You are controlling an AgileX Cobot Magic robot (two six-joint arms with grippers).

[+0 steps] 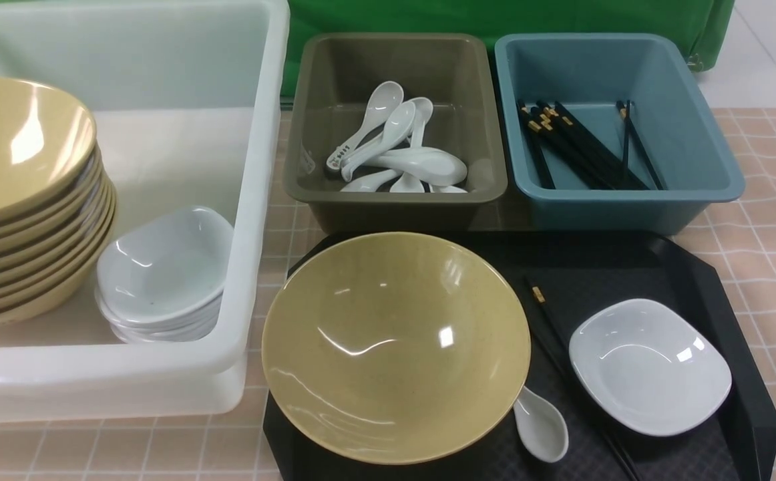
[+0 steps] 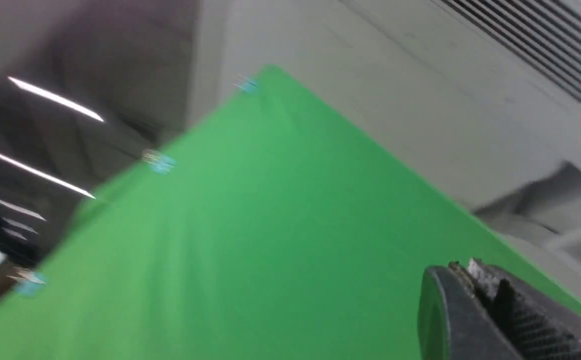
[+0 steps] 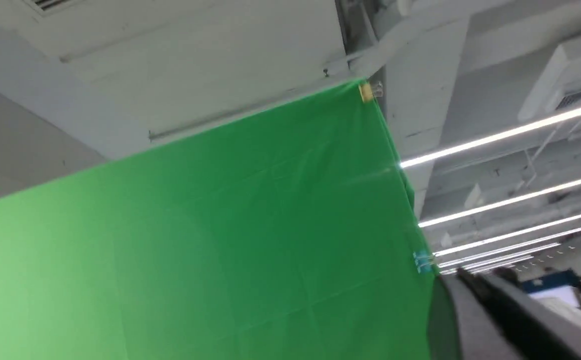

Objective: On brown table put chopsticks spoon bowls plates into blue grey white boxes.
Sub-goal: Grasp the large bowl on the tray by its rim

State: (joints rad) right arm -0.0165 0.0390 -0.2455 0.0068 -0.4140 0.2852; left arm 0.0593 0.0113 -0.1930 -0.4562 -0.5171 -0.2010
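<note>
On the tiled bench (image 1: 762, 214) the black tray (image 1: 728, 321) sat nearest the robot. On it lay one mustard-tan bowl (image 1: 395, 347), a white ceramic soup spoon (image 1: 541, 427) with its handle tucked under the bowl's rim, a pair of black chopsticks (image 1: 551, 327) (gold band at the far end) and a small white rounded-square plate (image 1: 648, 367) just beside them.

To the left stood the big milky-white tub (image 1: 261, 200), holding a stack of tan bowls (image 1: 21, 200) and, next to it, a stack of white plates (image 1: 161, 274). Behind the tray, the olive-grey box (image 1: 308, 133) held a heap of white spoons (image 1: 395, 153); one handle carried small dark marks, too tiny to read. The dusty-blue box (image 1: 695, 133) beside it held a bundle of black chopsticks (image 1: 582, 147).

Neither arm showed in the front view. Both wrist cameras pointed up at the green cloth (image 2: 270, 225) and the ceiling. The left fingers (image 2: 470, 310) were pressed together with nothing between them. Of the right fingers (image 3: 500, 310) only a dark edge showed (blurred), nearly closed.
</note>
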